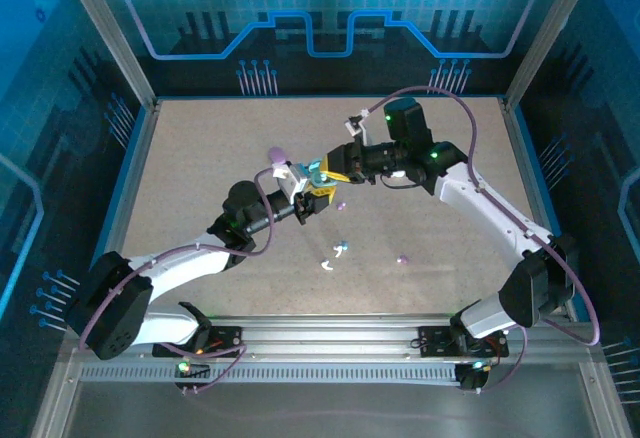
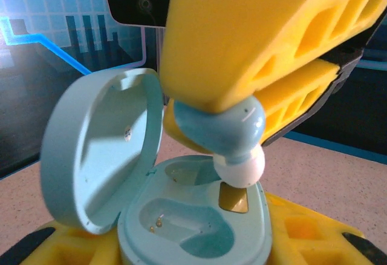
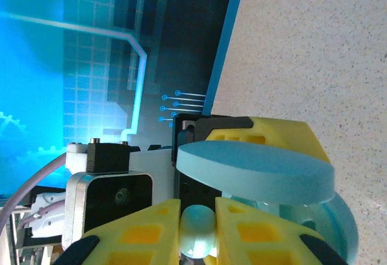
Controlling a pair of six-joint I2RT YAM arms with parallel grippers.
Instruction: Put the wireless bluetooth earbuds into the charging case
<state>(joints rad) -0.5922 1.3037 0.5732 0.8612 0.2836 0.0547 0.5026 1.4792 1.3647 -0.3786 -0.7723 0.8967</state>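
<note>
Nearest, right tool [image 2: 221, 117] clamped on blue earbud [image 2: 233, 135], tip just above a socket [image 2: 193, 174] of open case [image 2: 199, 235], gripped in left tool [image 1: 305, 194] over worktop [image 1: 200, 158]. Insertion step; next, lower straight, seat, release.

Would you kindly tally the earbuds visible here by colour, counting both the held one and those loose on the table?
Light blue earbuds: 2 (one held, one loose)
Purple earbuds: 2
White earbuds: 1
Total: 5
Larger purple piece left out: it looks more like a case.
</note>
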